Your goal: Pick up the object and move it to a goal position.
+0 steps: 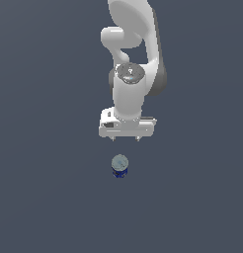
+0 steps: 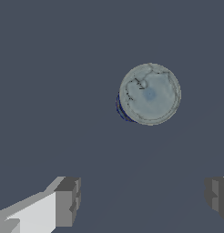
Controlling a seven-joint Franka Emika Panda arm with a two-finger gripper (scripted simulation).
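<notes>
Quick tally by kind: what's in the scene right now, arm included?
Can: 1
Arm: 1
Hand, open, not on the can: 1
Total: 3

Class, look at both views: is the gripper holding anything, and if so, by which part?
Nothing is held. The gripper is open, its fingers spread with bare floor between them, and the can stands apart from it, untouched.
</notes>
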